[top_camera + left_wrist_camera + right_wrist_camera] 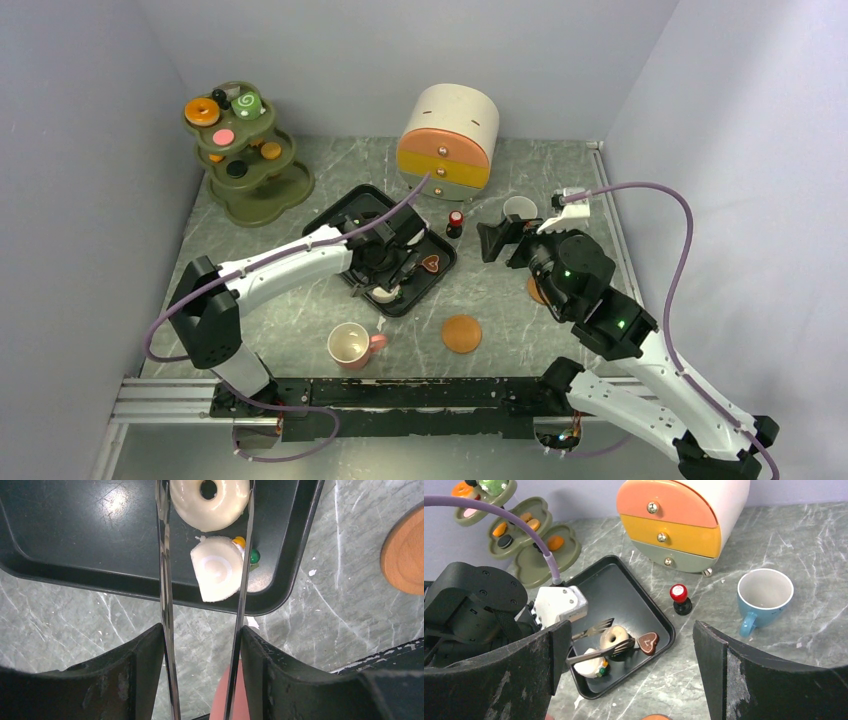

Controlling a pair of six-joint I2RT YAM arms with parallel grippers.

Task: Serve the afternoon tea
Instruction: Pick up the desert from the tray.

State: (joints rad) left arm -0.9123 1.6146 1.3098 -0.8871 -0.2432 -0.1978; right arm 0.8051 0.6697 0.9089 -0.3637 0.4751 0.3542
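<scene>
Grey marbled surface (300,345) between pale walls. Black tray (75,545) holds a white doughnut (209,502), a white cream cake slice (216,572) and a heart cookie (648,641). Left tool (204,555), tongs parted, straddles the doughnut without pinching it. Right tool (629,675) gapes wide, empty, near the blue cup (764,597). Pink cup (352,345) and orange saucer (462,333) stand near the arm bases.

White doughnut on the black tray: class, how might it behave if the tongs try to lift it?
The white doughnut looks glossy, so probably slippery. It seems rigid and light. Lying flat on the black tray, it likely slides rather than rolls.
</scene>
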